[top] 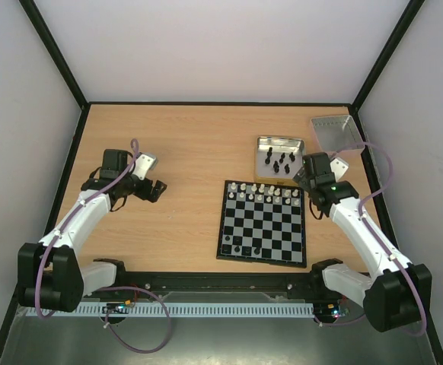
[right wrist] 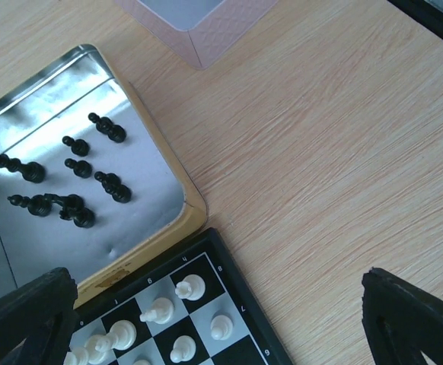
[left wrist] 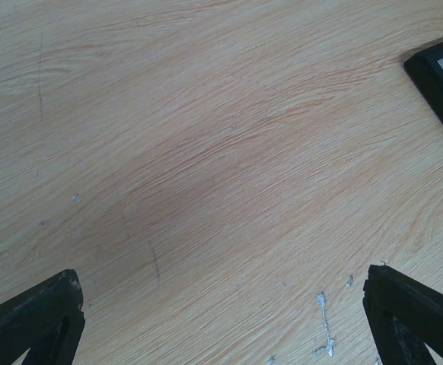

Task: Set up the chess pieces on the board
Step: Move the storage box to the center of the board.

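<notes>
The board (top: 262,223) lies right of the table's middle. White pieces (top: 261,192) fill its two far rows; a few black pieces (top: 240,245) stand on its near left squares. Several more black pieces (right wrist: 73,171) lie in the gold-rimmed tin (top: 278,159) just beyond the board. My right gripper (top: 301,181) hangs open and empty over the board's far right corner (right wrist: 229,258), where white pieces (right wrist: 189,287) show. My left gripper (top: 154,190) is open and empty over bare wood far left of the board; the board's corner (left wrist: 441,76) shows at that view's right edge.
A grey square tray (top: 337,133) sits at the far right corner, its pinkish corner (right wrist: 199,23) above the tin in the right wrist view. Black-framed walls close in the table at the sides and back. White scratch marks (left wrist: 324,323) on the wood lie near the left fingers.
</notes>
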`<state>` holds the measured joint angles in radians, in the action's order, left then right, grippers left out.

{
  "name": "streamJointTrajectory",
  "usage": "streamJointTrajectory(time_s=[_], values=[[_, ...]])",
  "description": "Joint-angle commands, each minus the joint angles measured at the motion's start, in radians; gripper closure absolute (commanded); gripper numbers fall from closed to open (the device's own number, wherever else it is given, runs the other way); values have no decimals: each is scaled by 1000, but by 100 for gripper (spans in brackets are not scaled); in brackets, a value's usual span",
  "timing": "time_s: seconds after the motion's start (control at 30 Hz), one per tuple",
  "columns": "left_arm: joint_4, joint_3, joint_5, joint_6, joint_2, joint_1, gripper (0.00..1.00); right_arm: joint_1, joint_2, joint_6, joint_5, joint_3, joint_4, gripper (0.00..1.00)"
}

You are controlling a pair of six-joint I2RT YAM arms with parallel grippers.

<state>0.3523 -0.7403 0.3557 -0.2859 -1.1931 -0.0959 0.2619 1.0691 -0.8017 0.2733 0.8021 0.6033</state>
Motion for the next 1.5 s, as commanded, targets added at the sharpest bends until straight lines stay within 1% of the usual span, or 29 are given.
streamJointTrajectory(time_s=[0.0, 0.2, 0.33, 0.37, 0.4, 0.43, 0.5, 0.53, 0.6, 0.7, 0.77, 0.87, 0.97, 1.03, 1.13, 1.27, 1.37, 1.47], values=[[4, -13, -4, 5, -8, -2, 1, -1, 0, 18, 41, 37, 32, 3], [1, -10, -9, 5, -11, -4, 0, -1, -5, 37, 43, 34, 28, 3], [-1, -11, -15, 5, -11, -4, 1, 0, -16, 64, 0, 32, 1, 1], [0, -10, -16, 5, -13, -4, 1, 17, -5, 67, 3, 39, 0, 0], [0, -11, -15, 5, -16, -4, 0, 54, 26, 70, 38, 58, 12, 1], [0, -14, -15, 5, -19, -5, 0, 113, 77, 67, 109, 94, 33, 0], [5, -19, -20, 5, -27, -8, 0, 249, 187, 41, 233, 178, 82, 3], [4, -20, -24, 6, -29, -8, 1, 298, 237, 26, 240, 225, 93, 3], [4, -17, -34, 8, -31, -8, 0, 335, 306, 17, 172, 298, 90, 3], [4, -12, -35, 7, -29, -8, 0, 355, 341, 54, 113, 331, 14, 3], [5, -14, -34, 4, -29, -8, 0, 354, 378, 74, 101, 372, -1, 0], [10, -20, -28, 2, -37, -8, 0, 339, 486, 94, 90, 485, 25, 11], [13, -27, -13, 1, -52, -8, 0, 297, 638, 104, 52, 639, 99, 29], [11, -29, -12, 0, -61, -8, 0, 263, 715, 119, -5, 724, 107, 38], [14, -29, -10, 0, -67, -10, 1, 217, 804, 126, -53, 798, 112, 42], [20, -24, 6, -7, -69, -10, 1, 167, 902, 141, -72, 849, 126, 46], [17, -25, 7, -7, -76, -10, 1, 152, 949, 158, -98, 874, 121, 54], [17, -29, 16, -9, -92, -10, 1, 152, 981, 162, -123, 900, 111, 69]])
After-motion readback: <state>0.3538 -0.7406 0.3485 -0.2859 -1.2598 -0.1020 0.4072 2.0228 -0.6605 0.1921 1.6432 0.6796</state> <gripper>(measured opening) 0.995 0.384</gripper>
